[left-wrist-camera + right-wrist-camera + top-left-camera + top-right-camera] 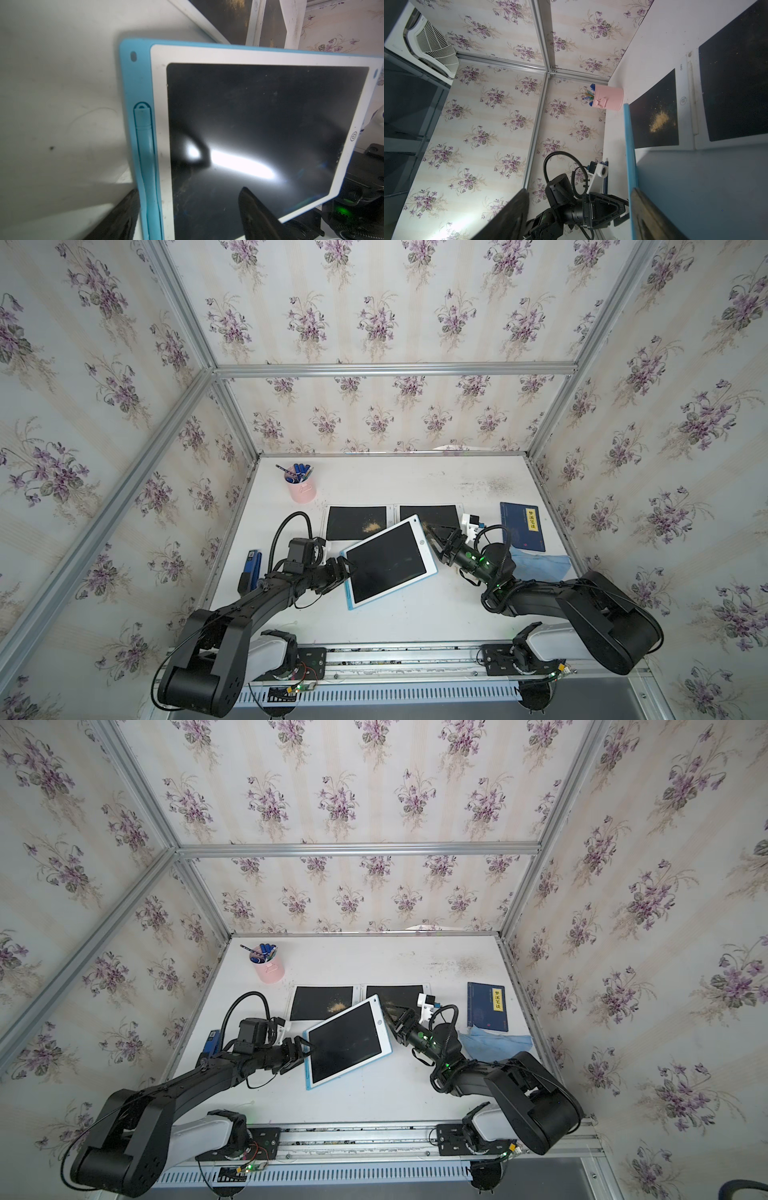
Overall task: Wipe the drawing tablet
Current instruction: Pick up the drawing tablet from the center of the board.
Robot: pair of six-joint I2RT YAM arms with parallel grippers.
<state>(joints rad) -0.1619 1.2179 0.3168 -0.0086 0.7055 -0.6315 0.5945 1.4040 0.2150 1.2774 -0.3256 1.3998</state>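
The drawing tablet (388,562) (345,1042), blue-framed with a dark screen, lies askew mid-table, its right side raised off the surface. My left gripper (348,568) (189,190) is open astride the tablet's left edge, with one finger over the screen (259,114) and the other just outside the blue rim. My right gripper (431,537) (579,190) is open at the tablet's right edge, and one finger rests against the tablet's pale blue back (695,187). A blue cloth (540,564) (494,1044) lies loose on the table behind the right arm.
Two white-framed tablets (357,522) (432,514) lie behind the blue one, the left with yellowish powder (659,122) on it. A pink pen cup (302,489) stands at the back left. A blue stapler (251,568) is at the left edge and a blue book (523,526) on the right.
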